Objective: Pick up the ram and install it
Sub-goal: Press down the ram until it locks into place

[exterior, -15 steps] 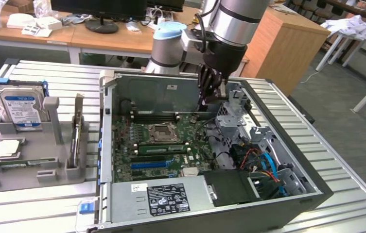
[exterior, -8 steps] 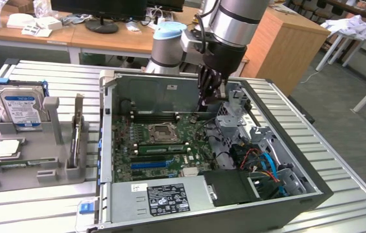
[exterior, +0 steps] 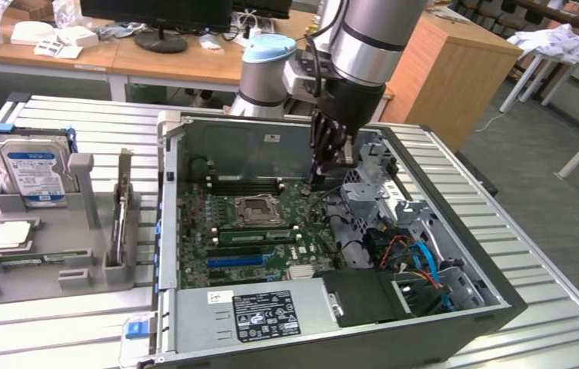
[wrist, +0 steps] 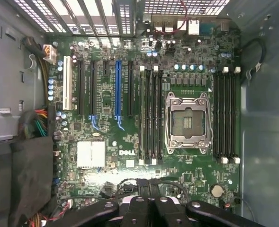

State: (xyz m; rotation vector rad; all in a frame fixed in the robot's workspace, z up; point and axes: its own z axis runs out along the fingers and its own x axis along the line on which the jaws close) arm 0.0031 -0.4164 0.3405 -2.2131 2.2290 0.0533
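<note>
Where it stands on edge in a black memory slot, the ram (exterior: 253, 234) (wrist: 143, 116), a green stick with a pale label, lies below the pincer (exterior: 331, 165) (wrist: 149, 198) and apart from it. The pincer's fingers are pressed together with nothing between them. A silver processor socket (exterior: 253, 209) sits just beside the ram, also lower than the pincer. A blue expansion slot (wrist: 118, 87) lies farther off. An open computer case (exterior: 494, 307) surrounds the pincer. Well apart, toward the exterior view's left, a hard drive (exterior: 33, 169) stands in a grey tray (exterior: 53, 254).
</note>
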